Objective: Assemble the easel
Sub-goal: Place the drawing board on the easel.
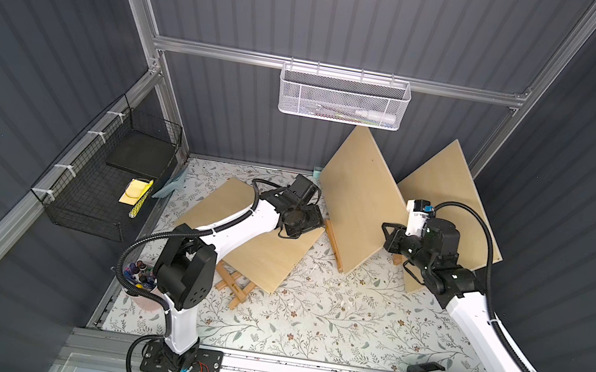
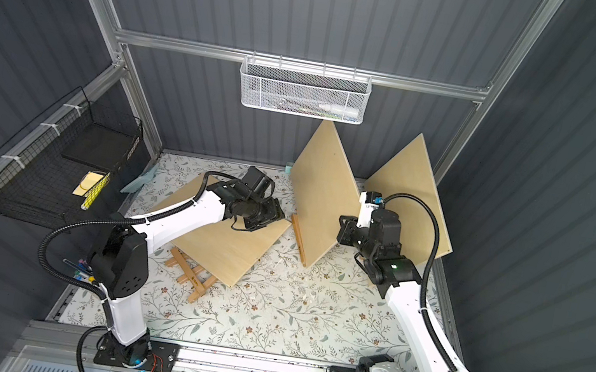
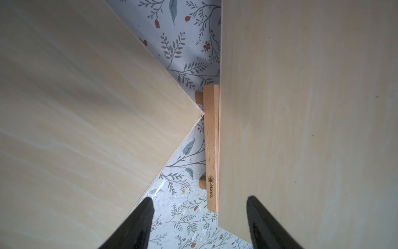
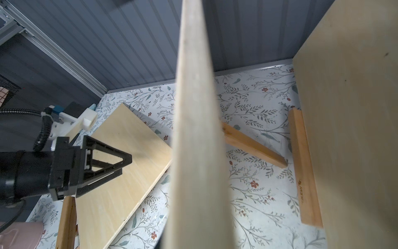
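Now | left gripper (image 3: 200, 205) jaws wide apart, holding nothing | light-brown wooden easel bar (image 3: 211, 148) just ahead, between them | right gripper (image 1: 388, 237) clamped on upright pale plywood panel (image 1: 359, 201) edge

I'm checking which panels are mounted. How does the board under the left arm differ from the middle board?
The left board lies low and sloped; the middle board stands steeply. The left board lies over an easel that pokes out beneath it; the middle board sits on a wooden ledge. The right gripper holds the middle board's edge; nothing holds the left board. Both are plain pale plywood rectangles.
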